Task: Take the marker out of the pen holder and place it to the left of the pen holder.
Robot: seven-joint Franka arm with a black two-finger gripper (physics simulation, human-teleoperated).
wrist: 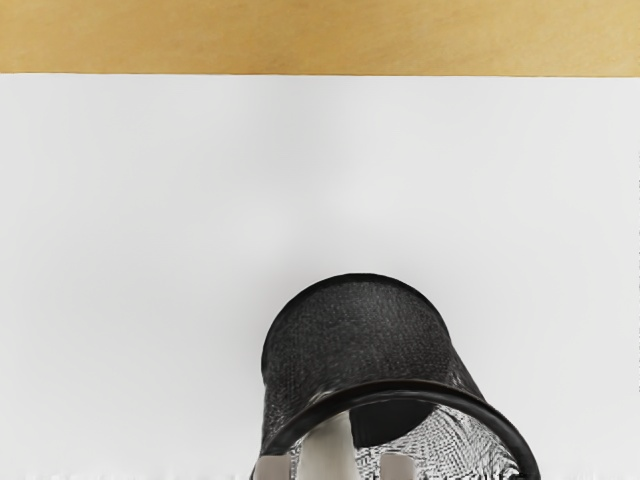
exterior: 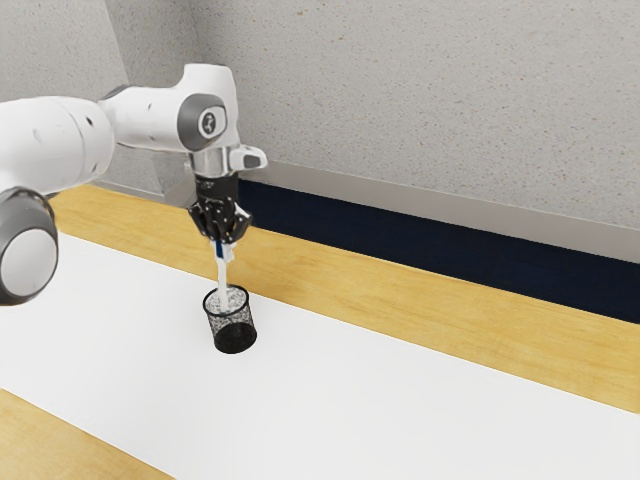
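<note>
I judge this to be the grasping step: the marker [exterior: 223, 281] stands in the pen holder [exterior: 235, 336], its lower part inside the mesh, its upper end up at my jaws. They are spread around it, with a slim gap on either side, so I don't have it pinched. Next I should close on it, then lift straight up until it clears the rim [wrist: 400, 384], lest I drag the holder along. The exterior view gives me the marker's blue part and the wall [exterior: 420, 110] beyond the tabletop [exterior: 420, 420]; the wrist view gives me those gaps.
</note>
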